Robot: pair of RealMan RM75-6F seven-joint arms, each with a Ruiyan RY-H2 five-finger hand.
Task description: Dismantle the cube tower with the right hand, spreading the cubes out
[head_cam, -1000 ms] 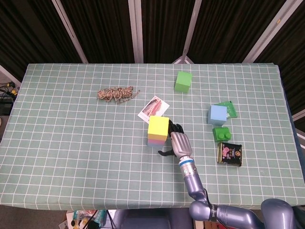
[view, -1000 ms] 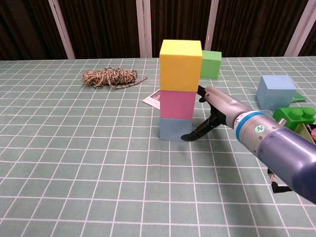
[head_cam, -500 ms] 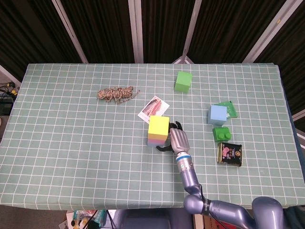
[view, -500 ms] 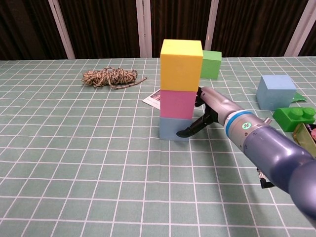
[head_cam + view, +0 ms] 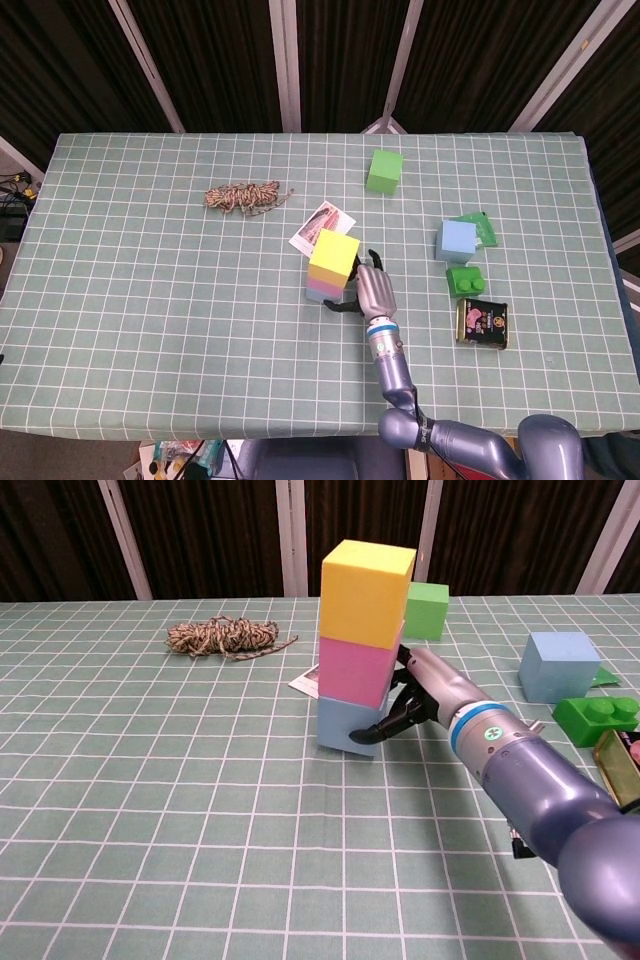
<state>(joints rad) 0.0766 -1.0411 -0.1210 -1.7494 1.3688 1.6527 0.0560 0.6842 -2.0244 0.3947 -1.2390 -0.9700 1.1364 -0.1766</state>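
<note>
The tower [image 5: 362, 650] stands near the middle of the table [image 5: 150, 300], just in front of a photo card [image 5: 322, 224]. The chest view shows its three cubes: yellow cube [image 5: 366, 593] on top, pink cube [image 5: 356, 674] in the middle, blue cube [image 5: 345, 723] at the base. The head view shows mainly the yellow top [image 5: 334, 255], with only thin edges of the lower cubes. The chest view also shows the whole stack tilted slightly to the right; a second ago it stood upright. The right hand [image 5: 415, 695] presses against the tower's right side at the pink and blue cubes, fingers [image 5: 372, 734] curled onto the blue cube's front; it was a little apart from the stack before. Whether it truly grasps a cube cannot be told. The left hand is in neither view. A rope bundle [image 5: 245, 195], green cube [image 5: 385, 171], light blue cube [image 5: 456, 240], green brick [image 5: 464, 279] and tin [image 5: 482, 322] lie well apart from the tower, unmoved.
</note>
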